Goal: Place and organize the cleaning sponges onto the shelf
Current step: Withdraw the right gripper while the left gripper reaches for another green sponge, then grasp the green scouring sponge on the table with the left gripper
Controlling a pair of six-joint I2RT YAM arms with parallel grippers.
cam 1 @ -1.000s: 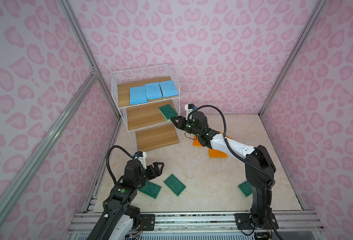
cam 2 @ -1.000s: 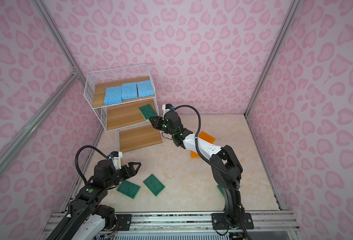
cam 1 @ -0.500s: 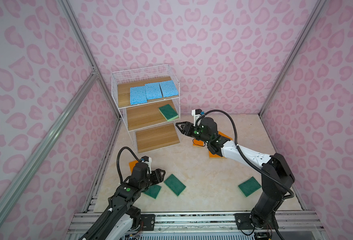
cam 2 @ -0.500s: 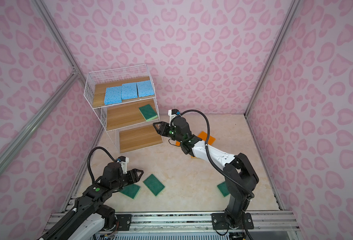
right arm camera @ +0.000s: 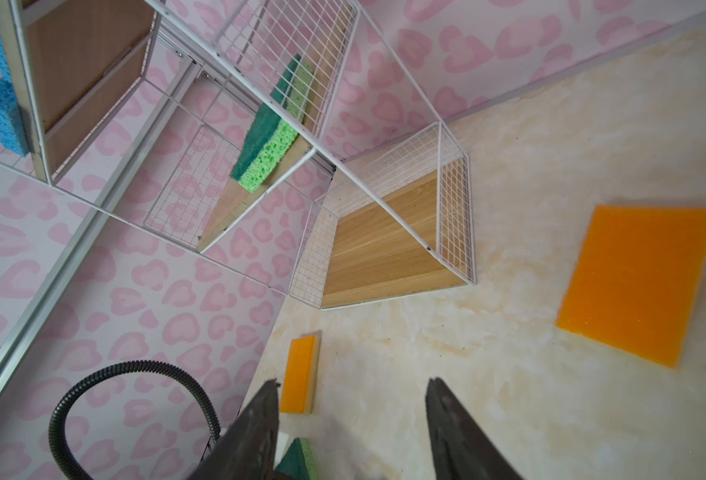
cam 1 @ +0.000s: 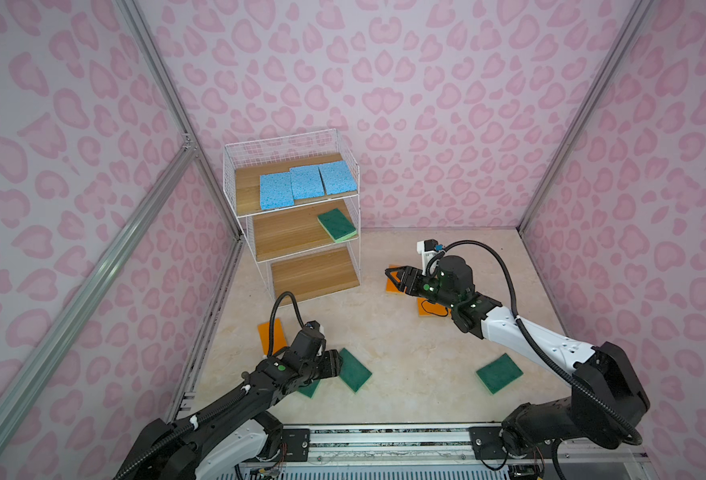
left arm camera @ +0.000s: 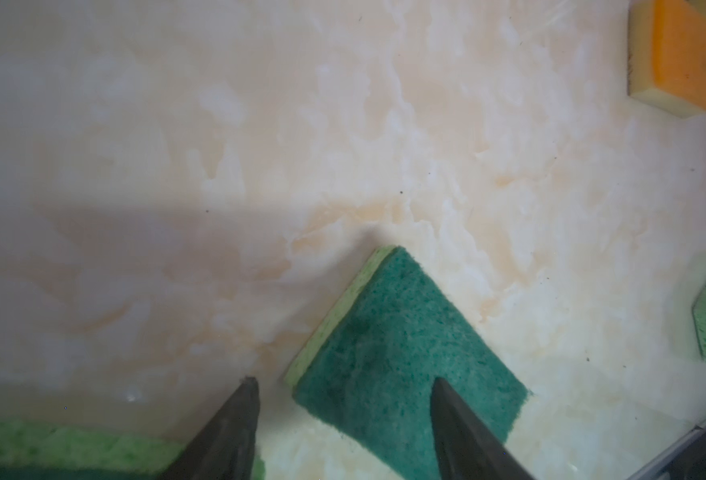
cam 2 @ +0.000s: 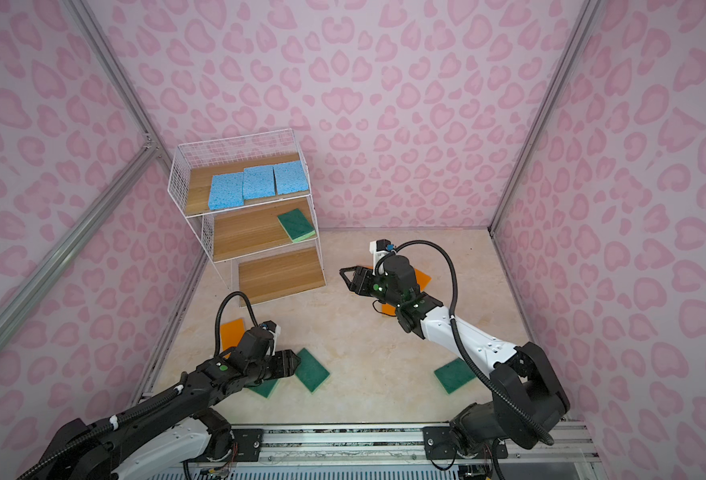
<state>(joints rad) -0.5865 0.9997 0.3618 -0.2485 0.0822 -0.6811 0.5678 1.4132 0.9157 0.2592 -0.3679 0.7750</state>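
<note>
Blue sponges (cam 1: 303,185) and one green sponge (cam 1: 337,225) sit on the shelf (cam 1: 285,239), orange sponges (cam 1: 271,336) wait on the tabletop (cam 1: 405,353); left end effector (left arm camera: 343,384) gapes over a loose green sponge (left arm camera: 393,332), right end effector (right arm camera: 353,382) gapes empty.

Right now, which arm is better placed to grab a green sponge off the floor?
Left. The left end effector hangs open over a green sponge; the right end effector is farther off, near orange sponges.

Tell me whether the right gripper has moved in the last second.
Yes. The right gripper has backed away from the shelf, leaving the green sponge on its middle board, and now sits right of the bottom board.
</note>
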